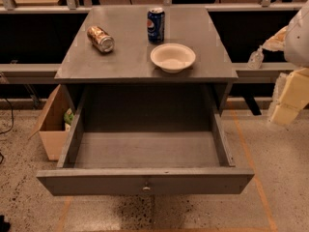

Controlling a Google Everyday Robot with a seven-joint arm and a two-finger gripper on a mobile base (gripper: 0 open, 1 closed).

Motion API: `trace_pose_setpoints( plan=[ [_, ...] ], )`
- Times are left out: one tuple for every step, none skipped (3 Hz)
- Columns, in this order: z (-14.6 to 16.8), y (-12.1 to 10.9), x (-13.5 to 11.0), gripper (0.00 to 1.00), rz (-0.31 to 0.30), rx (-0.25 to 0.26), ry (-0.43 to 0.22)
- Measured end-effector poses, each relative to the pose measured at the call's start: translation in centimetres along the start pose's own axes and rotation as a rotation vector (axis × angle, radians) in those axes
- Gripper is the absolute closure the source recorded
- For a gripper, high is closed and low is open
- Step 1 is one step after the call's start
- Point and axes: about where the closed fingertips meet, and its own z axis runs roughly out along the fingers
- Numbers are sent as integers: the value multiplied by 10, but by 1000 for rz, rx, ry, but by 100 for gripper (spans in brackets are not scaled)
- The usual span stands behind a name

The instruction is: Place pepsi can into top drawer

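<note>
While the pepsi can point(156, 25) is stood upright on the cabinet top point(125, 57), far from the gripper point(288, 99) at the right edge, which is open, the top drawer point(145, 180) is seen open over speckled floor point(285, 178).

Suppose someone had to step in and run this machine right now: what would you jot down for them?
Gripper: at the right edge of the view, beside the cabinet, well away from the can.
Pepsi can: upright on the cabinet top, behind the white bowl; a gold can lies to its left.
Top drawer: pulled open.
Done: drawer open.
Left: grasp the pepsi can and set it in the drawer.
</note>
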Motion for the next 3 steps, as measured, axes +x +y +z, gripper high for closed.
trace_pose_setpoints(
  plan=[
    [0, 0, 0, 0, 0, 0, 0],
    [5, -18, 1, 0, 108, 43, -76],
    [17, -77, 6, 0, 333, 130, -254]
  ],
)
